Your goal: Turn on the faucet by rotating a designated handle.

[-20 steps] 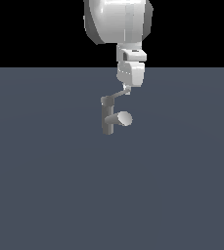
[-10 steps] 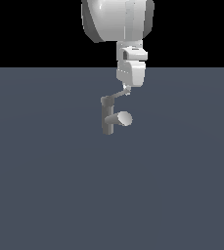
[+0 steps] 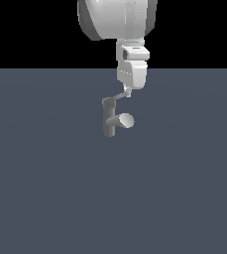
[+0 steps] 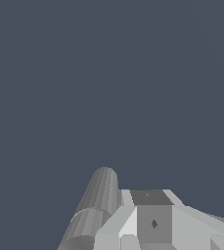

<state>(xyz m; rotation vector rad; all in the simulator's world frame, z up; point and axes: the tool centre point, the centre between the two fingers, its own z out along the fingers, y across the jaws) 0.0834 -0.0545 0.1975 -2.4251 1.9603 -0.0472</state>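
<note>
Exterior view, centre of frame: faucet (image 3: 108, 119) stands upright on the flat grey-blue ground (image 3: 45, 188), post vertical, thick spout (image 3: 122, 120) pointing toward the exterior view's right, pale round face showing. Handle (image 3: 119, 95) slants up from the post top toward the exterior view's right. Gripper (image 3: 127, 91) hangs from the white arm (image 3: 117, 17) at upper centre, its tip at the handle's outer end, apparently touching. Fingers too small to resolve; cannot tell whether spread or closed. Compared with half a second ago: arm and the handle's outer end have shifted slightly toward the exterior view's left; faucet body sits in the same place. Wrist view: grey ribbed cylinder (image 4: 96, 205) beside pale gripper (image 4: 152, 222) parts, low in frame.
</note>
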